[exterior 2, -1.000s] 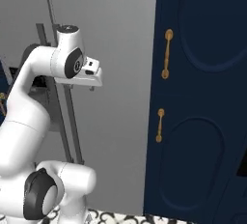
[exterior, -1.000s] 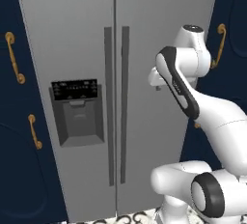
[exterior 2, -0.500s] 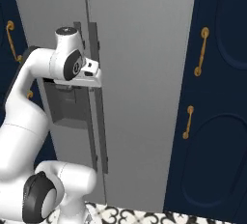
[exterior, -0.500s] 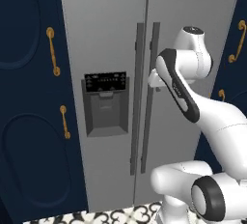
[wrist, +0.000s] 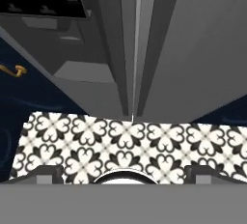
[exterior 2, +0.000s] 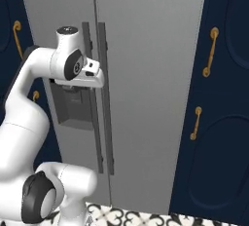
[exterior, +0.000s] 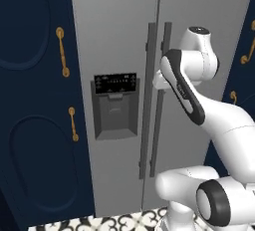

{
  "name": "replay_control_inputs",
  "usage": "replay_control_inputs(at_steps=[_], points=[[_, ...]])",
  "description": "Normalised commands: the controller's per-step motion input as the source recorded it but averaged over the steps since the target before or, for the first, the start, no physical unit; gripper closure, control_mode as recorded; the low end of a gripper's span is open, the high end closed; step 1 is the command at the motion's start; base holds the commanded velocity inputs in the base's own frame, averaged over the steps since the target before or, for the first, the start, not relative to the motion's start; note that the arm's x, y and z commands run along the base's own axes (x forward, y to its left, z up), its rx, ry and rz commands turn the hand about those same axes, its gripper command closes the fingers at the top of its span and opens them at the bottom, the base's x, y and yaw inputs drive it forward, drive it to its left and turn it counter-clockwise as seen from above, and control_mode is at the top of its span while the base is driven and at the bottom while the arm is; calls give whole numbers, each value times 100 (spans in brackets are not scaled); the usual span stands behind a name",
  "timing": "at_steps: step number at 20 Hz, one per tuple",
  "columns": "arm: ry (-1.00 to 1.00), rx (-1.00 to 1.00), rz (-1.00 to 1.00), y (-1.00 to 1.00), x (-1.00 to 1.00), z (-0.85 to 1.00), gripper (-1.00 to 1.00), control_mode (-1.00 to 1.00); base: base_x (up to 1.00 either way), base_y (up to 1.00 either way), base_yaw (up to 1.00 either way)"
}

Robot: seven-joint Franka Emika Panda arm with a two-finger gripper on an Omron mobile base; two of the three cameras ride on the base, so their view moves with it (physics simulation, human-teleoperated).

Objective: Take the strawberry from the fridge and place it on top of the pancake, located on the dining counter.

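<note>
In the left base view, navy cabinets (exterior: 35,125) flank the closed fridge (exterior: 119,36), its dispenser recess (exterior: 116,106) left of the dark handles (exterior: 149,100). The gripper (wrist: 123,172) points down at the patterned floor (wrist: 130,148), fingers spread wide, holding nothing.

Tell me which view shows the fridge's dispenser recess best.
Left base view: the dispenser recess faces the camera unobstructed. In the right base view the arm covers the top of it. The hand view catches it from above, steeply foreshortened.

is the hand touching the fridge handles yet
Apart. In the hand view the open hand points down at the patterned floor, and the fridge handles stand beyond the fingertips with floor showing between them.
</note>
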Motion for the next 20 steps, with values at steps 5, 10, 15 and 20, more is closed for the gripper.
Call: replay_control_inputs(at_steps=[5, 10, 15, 20], points=[[0, 0, 0, 0, 0, 0, -100, 100, -39, 0, 0], [0, 0, 0, 0, 0, 0, -100, 100, -24, 0, 0], [-19, 0, 0, -2, 41, 0, -100, -100, 0, 0, 0], [-23, 0, 0, -8, 84, 0, -100, -100, 0, 0, 0]])
